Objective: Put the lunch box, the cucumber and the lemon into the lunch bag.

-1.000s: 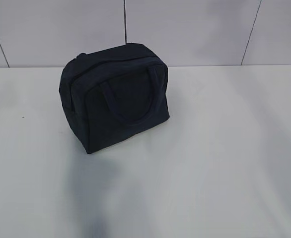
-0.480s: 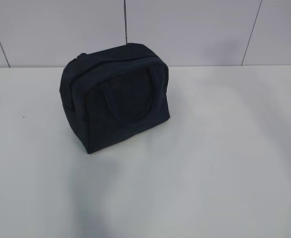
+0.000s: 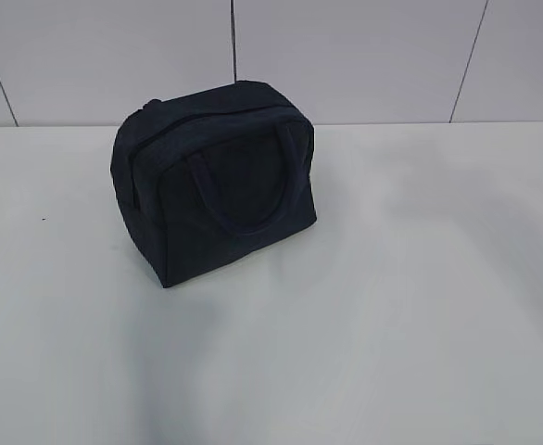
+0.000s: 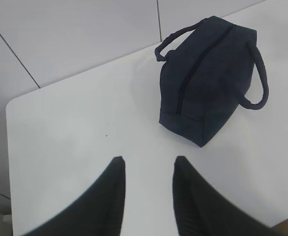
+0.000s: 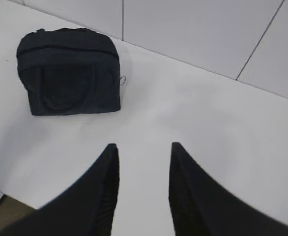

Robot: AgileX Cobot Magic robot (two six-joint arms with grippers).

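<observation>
The dark navy lunch bag [image 3: 214, 181] stands zipped shut on the white table, its two loop handles hanging down its sides. The left wrist view has the lunch bag [image 4: 210, 78] at the upper right, well beyond my left gripper [image 4: 149, 160], which is open with only bare table between its fingers. From the right wrist the lunch bag [image 5: 68, 71] lies at the upper left, far from my right gripper [image 5: 141, 146], also open and empty. The lunch box, the cucumber and the lemon are out of view. Neither gripper shows in the exterior view.
The white table [image 3: 401, 306] ends at a pale panelled wall [image 3: 364, 56] behind the bag. Its left rounded corner and edge [image 4: 9, 105] show in the left wrist view. A metal ring pull [image 5: 124, 79] sticks out at the bag's end.
The bag has not moved. The soft shadow on the table in front of the bag has faded and drawn back toward the near edge.
</observation>
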